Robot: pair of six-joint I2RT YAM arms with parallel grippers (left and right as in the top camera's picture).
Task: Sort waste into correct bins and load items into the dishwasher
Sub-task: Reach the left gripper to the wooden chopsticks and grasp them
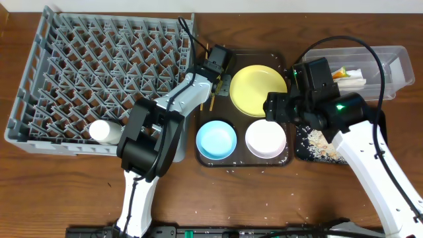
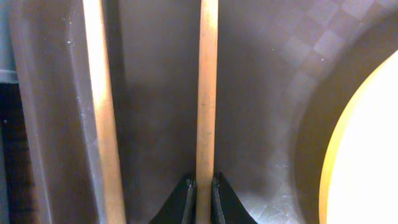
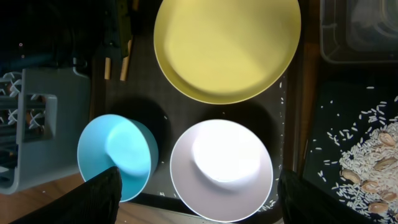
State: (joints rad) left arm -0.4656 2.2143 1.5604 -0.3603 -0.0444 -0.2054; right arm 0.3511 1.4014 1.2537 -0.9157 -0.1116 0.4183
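Note:
My left gripper (image 2: 203, 200) is shut on one wooden chopstick (image 2: 207, 93) lying on the brown serving tray (image 2: 273, 93). The second chopstick (image 2: 99, 93) lies alongside on the tray's left rim. Overhead, this gripper (image 1: 213, 84) is at the tray's left edge beside the yellow plate (image 1: 258, 89). My right gripper (image 3: 202, 199) hangs open above the white bowl (image 3: 221, 168), with the light blue bowl (image 3: 118, 155) to its left. A white cup (image 1: 104, 131) lies in the grey dish rack (image 1: 99, 73). Wrapper and sachet (image 1: 340, 74) sit in the clear tub (image 1: 383, 66).
Beige nut shells and rice grains are piled on the glossy black tray (image 1: 310, 149), right of the serving tray. Loose grains are scattered around the white bowl. The rack's corner (image 3: 37, 124) stands close to the blue bowl.

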